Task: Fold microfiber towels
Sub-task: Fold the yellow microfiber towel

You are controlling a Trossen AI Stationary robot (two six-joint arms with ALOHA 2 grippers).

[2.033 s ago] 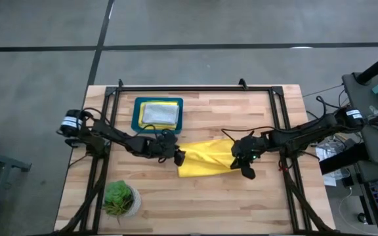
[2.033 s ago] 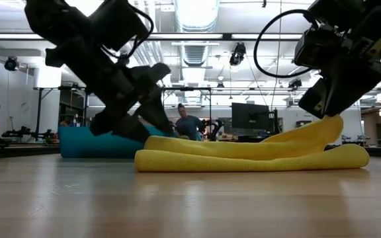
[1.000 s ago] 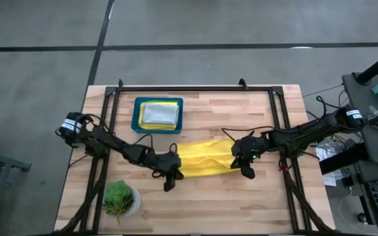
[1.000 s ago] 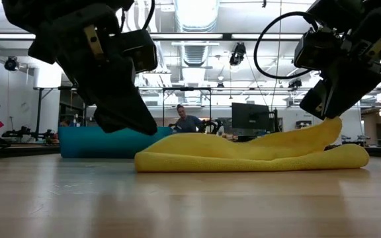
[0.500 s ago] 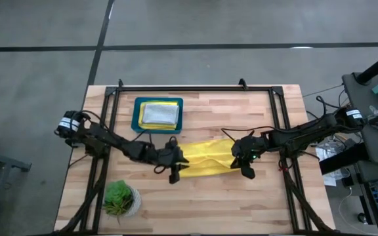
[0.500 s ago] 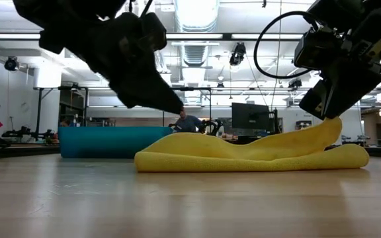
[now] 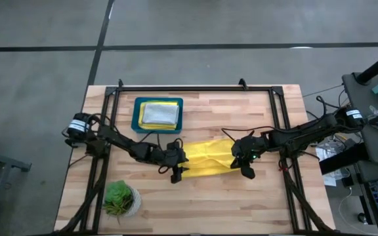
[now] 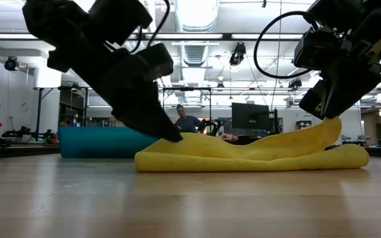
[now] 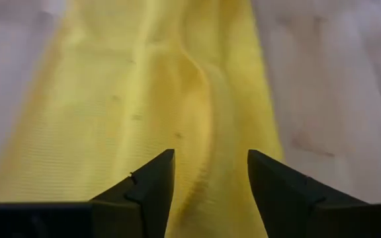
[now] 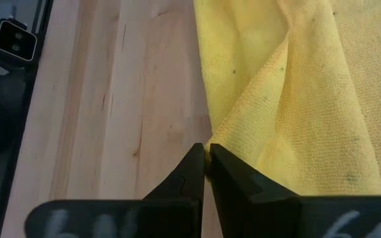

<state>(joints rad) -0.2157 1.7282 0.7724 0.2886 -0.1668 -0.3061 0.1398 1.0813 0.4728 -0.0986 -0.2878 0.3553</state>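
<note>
**Yellow towel folded into a strip, one end pinched, the other just let go**

The wooden table [image 7: 195, 190] carries a teal tray [image 7: 136, 115] near its far left, holding a stack of finished towels [image 7: 159, 113] with a pale grey one on top. A potted plant [image 7: 119, 198] sits at the near left corner.

The yellow towel [image 7: 207, 159] lies mid-table between the two arms, folded into a band. Its long axis runs left to right across the table, the right end lifted off the wood and the left end lying flat.

The right gripper [image 10: 206, 166] is clamped tight on the towel's right edge, holding it raised. The left gripper [image 9: 210, 173] hovers over the left end with its fingers spread apart and nothing between them.

The risk, as I judge it: the top layer sits wrinkled and loose, so if the right arm pulls or drops its end unevenly, the fold could slide open or skew.
</note>
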